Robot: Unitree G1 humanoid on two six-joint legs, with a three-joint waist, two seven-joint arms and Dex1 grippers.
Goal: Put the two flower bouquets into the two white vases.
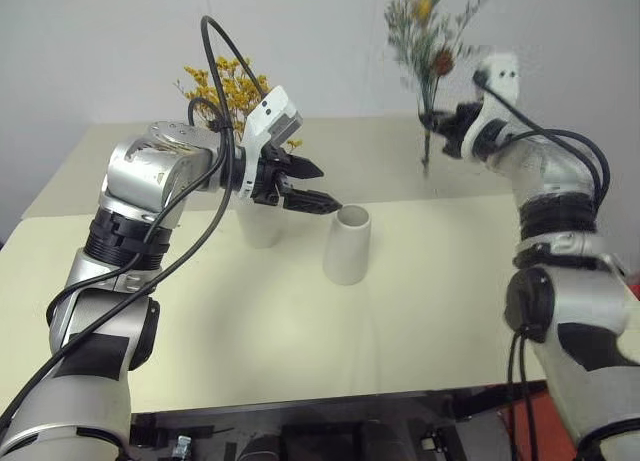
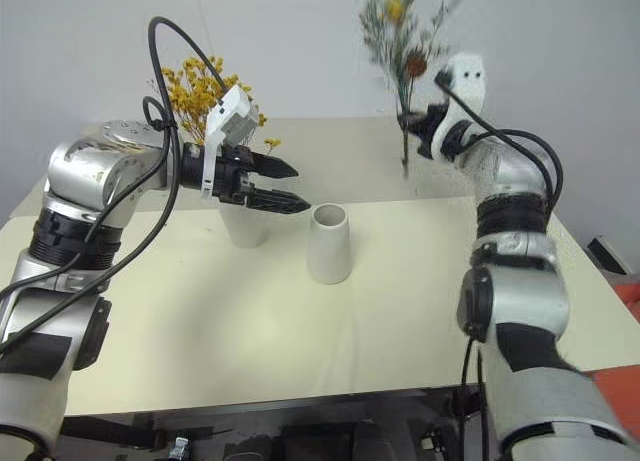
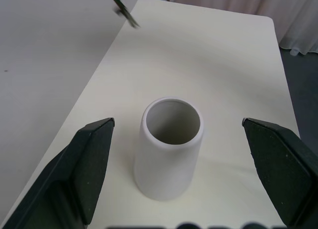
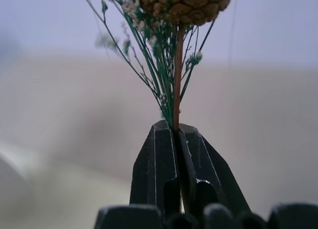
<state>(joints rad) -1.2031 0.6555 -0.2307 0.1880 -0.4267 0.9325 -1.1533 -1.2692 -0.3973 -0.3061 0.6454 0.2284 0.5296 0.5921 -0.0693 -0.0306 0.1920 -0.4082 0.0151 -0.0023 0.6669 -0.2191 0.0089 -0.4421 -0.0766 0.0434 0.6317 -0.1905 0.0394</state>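
Cream worktop (image 1: pixel 250 321): my right tool (image 4: pixel 176 132) pinches the grey-green sprig bunch (image 1: pixel 428 31) aloft; left tool (image 3: pixel 179 139) spread beside the empty white tapered ceramic vase (image 1: pixel 347 244).

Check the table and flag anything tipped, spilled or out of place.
Nothing stands out. Both vases stand upright: the empty wide-mouthed vase and the one holding the yellow-orange bouquet. The green sprig bouquet is held upright above the table in the right hand.
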